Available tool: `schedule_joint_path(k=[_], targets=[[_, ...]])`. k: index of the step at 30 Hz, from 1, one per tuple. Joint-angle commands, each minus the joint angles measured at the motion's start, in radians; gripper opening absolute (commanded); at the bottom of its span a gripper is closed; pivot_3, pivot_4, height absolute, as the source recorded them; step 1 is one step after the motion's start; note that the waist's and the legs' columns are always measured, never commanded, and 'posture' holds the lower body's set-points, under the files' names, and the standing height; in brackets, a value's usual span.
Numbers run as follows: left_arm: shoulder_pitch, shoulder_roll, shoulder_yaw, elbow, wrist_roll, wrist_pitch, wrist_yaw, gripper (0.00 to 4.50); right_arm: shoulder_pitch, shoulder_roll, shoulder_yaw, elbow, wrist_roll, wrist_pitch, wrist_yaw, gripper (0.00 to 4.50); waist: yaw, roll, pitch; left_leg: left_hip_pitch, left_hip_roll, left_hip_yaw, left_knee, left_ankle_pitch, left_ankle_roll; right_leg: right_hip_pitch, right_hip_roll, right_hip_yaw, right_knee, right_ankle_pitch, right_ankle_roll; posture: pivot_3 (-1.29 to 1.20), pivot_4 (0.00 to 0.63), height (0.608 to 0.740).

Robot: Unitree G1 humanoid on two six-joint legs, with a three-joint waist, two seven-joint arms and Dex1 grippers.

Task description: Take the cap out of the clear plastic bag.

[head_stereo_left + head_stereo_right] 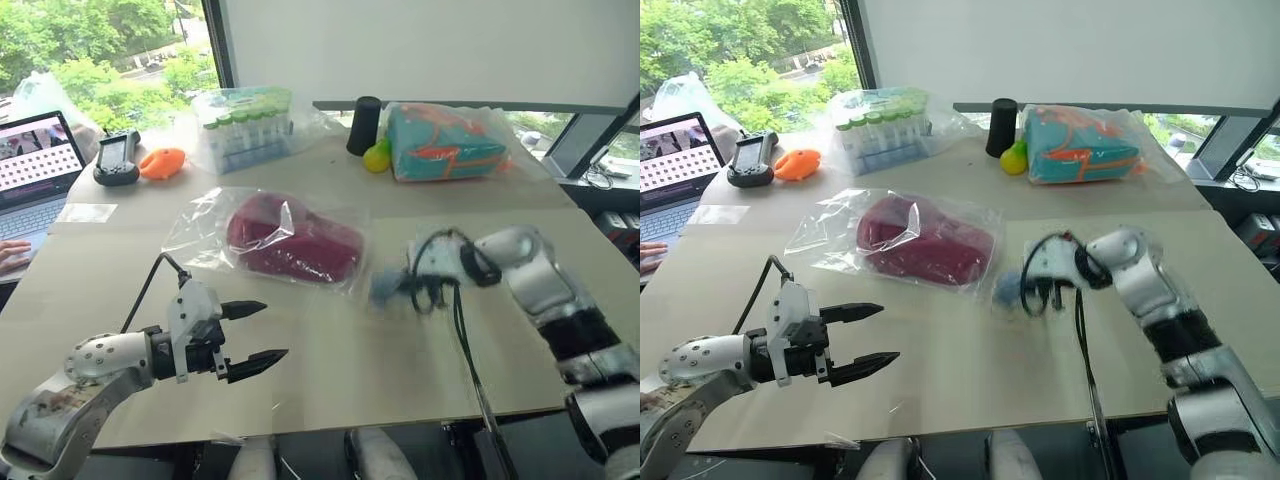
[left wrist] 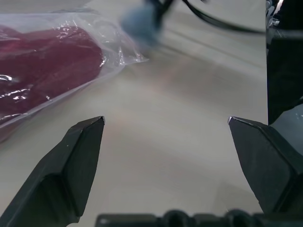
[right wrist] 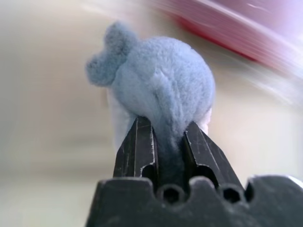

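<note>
Currently:
Right end effector [image 3: 163, 137]: clenching the grey-blue plush [image 3: 158, 92], motion-blurred.
Left end effector [image 1: 254, 339]: hovering released.
Cap [image 1: 292, 238]: lying veiled, mark unreadable, inside clear plastic bag [image 1: 200, 225].

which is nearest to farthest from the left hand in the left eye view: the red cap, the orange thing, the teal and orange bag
From the left hand:
1. The cap, in the clear plastic bag just ahead, mid-table.
2. The orange thing, far left, beside the black handheld device.
3. The teal and orange bag, far right, at the table's back edge.

A pale beige table [image 1: 330, 380] stands before a white wall [image 1: 420, 45] and windows [image 1: 100, 45] showing green trees
</note>
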Motion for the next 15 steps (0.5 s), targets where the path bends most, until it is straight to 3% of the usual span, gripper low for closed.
schedule_joint_path(k=[1, 5, 11, 15], targets=[[-0.01, -0.009, -0.01, -0.02, 0.008, -0.029, -0.001, 4.5, -0.181, 0.043, 0.034, 0.345, -0.172, -0.037, -0.321, 0.38, 0.0, -0.001, 0.0, -0.001, 0.0, 0.0, 0.0, 0.0, 0.0, -0.001, 0.0, 0.0, 0.0, 0.001, -0.002, 0.0, 0.15, 0.74], [-0.013, -0.017, -0.021, -0.022, 0.016, -0.031, 0.007, 4.5, -0.324, 0.17, 0.073, 0.724, -0.266, -0.052, -0.644, 0.38, -0.006, -0.002, -0.001, -0.001, 0.0, -0.001, -0.005, 0.0, 0.0, -0.001, 0.0, 0.0, -0.001, -0.001, -0.004, 0.0, 0.15, 0.74], [0.013, -0.026, -0.017, -0.049, 0.011, -0.028, 0.025, 4.5, -0.322, 0.222, 0.063, 0.939, -0.299, -0.044, -0.93, 0.38, -0.003, -0.001, 0.001, -0.007, -0.004, -0.002, -0.008, 0.0, 0.0, -0.005, -0.003, 0.0, -0.001, -0.001, -0.003, 0.0, 0.15, 0.74], [0.047, -0.024, -0.009, -0.082, 0.004, -0.024, 0.039, 4.5, -0.32, 0.219, 0.026, 0.96, -0.281, -0.056, -1.012, 1.74, -0.005, -0.001, 0.001, -0.009, -0.006, -0.002, -0.008, 0.0, 0.0, -0.006, -0.006, 0.0, -0.002, 0.0, -0.001, 0.0, 0.15, 0.74]])
